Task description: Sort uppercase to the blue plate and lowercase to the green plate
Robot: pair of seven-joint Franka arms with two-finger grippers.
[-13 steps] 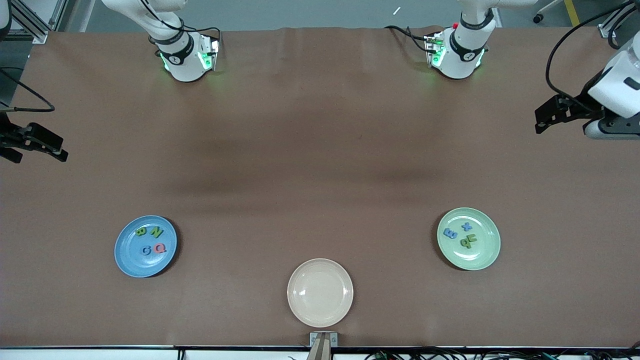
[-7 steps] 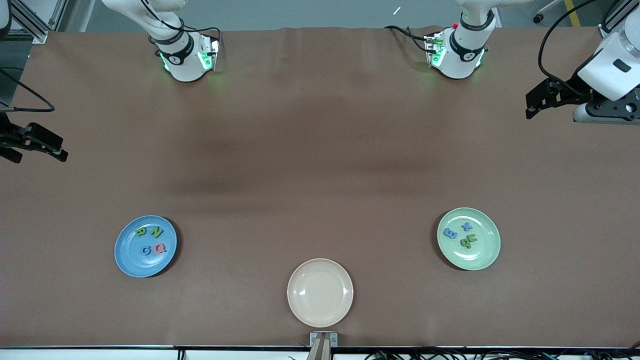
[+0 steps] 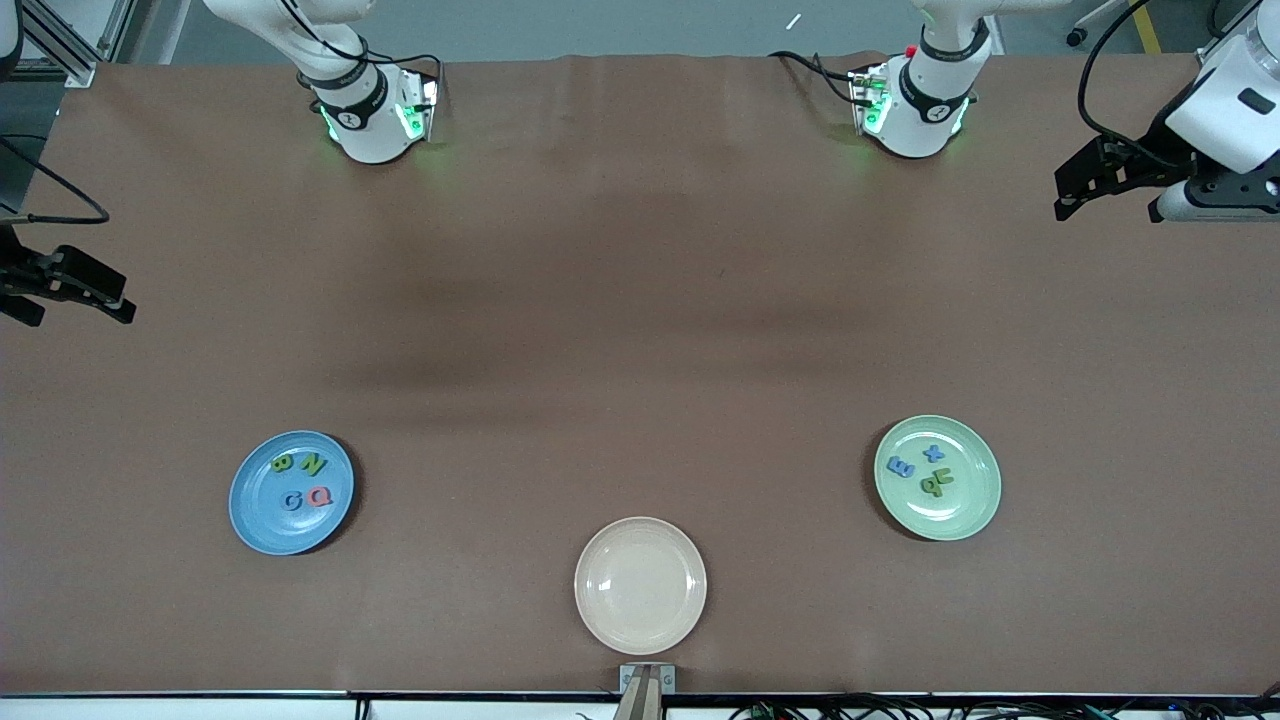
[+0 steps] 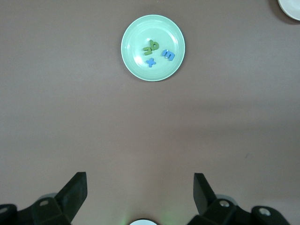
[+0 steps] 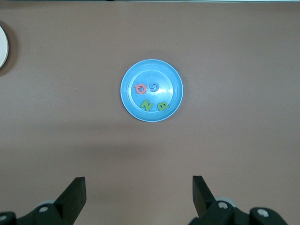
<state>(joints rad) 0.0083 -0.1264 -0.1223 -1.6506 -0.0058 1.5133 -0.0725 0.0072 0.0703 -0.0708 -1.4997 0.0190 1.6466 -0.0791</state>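
Note:
The blue plate [image 3: 262, 525] lies toward the right arm's end and holds the uppercase letters: pink-red Q [image 3: 320, 496], blue G [image 3: 292, 501], green N [image 3: 315, 465] and green B [image 3: 283, 462]. The green plate [image 3: 970, 505] lies toward the left arm's end and holds the lowercase letters: blue m [image 3: 901, 467], blue cross [image 3: 934, 452], green b [image 3: 932, 487] and green u [image 3: 945, 477]. My left gripper [image 3: 1065, 195] is open and empty, high over the table's end. My right gripper [image 3: 125, 298] is open and empty, waiting over the other end.
An empty cream plate [image 3: 640, 585] sits between the two plates, nearest the front camera. The two arm bases [image 3: 370, 115] [image 3: 915, 105] stand along the table's edge farthest from the front camera. The brown table [image 3: 640, 300] lies between them and the plates.
My left gripper has drawn away from the green plate toward the robots' side of the table's end. The right arm, plates and letters have not moved.

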